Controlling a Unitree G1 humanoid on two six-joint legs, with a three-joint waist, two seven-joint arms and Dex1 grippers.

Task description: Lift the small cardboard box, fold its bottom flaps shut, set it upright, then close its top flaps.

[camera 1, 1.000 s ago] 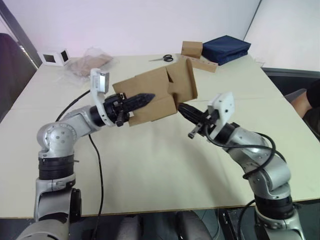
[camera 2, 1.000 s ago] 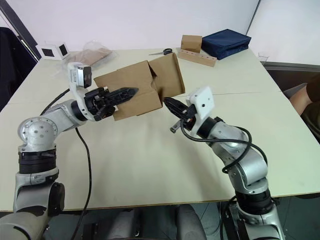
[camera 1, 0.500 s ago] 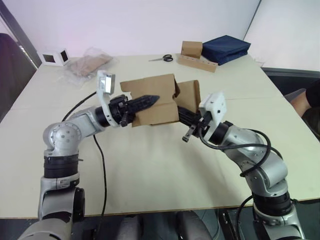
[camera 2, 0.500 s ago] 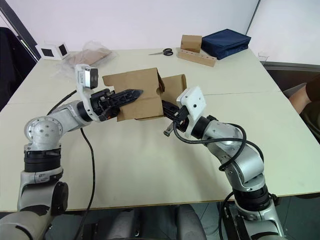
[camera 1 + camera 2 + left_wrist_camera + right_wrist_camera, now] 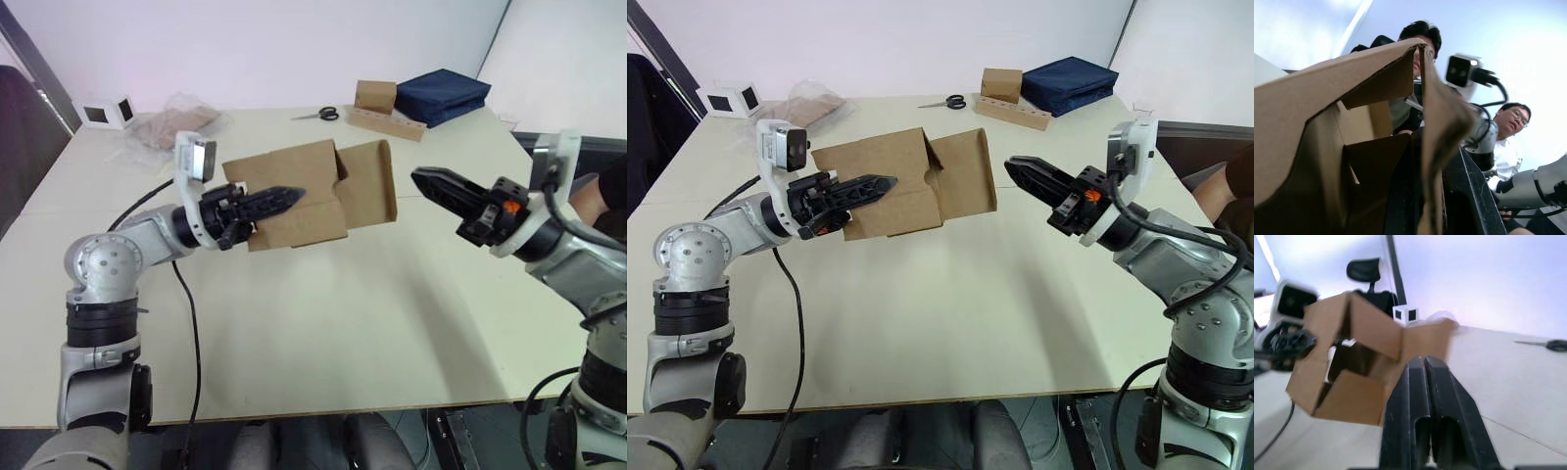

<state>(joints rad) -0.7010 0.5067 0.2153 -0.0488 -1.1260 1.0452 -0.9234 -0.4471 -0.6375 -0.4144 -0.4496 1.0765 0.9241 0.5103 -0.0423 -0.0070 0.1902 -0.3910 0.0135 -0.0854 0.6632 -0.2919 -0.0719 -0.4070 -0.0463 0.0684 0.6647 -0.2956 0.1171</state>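
The small cardboard box [image 5: 299, 206] hangs in the air above the table's middle, lying on its side with its open end toward the right. One flap [image 5: 364, 186] sticks out on that side. My left gripper [image 5: 297, 193] is shut on the box's near wall; in the left wrist view the cardboard wall [image 5: 1432, 147] sits pinched between the two black fingers [image 5: 1469, 196]. My right gripper [image 5: 423, 178] hovers to the right of the box, apart from it, fingers pressed together and empty. The right wrist view looks into the box [image 5: 1352, 357] past those shut fingertips [image 5: 1422, 363].
At the table's far edge stand another small brown box [image 5: 376, 95], a navy bag [image 5: 446, 95], a flat cardboard strip [image 5: 387, 123] and scissors [image 5: 318, 115]. A plastic bag [image 5: 176, 122] and a white cube [image 5: 106, 112] lie far left. A black cable [image 5: 191, 323] crosses the table. People [image 5: 1513, 122] sit behind.
My right gripper has pulled back from the box's open end, moving right and up. The left gripper has kept the box nearly still and the right-hand flap now stands spread out.
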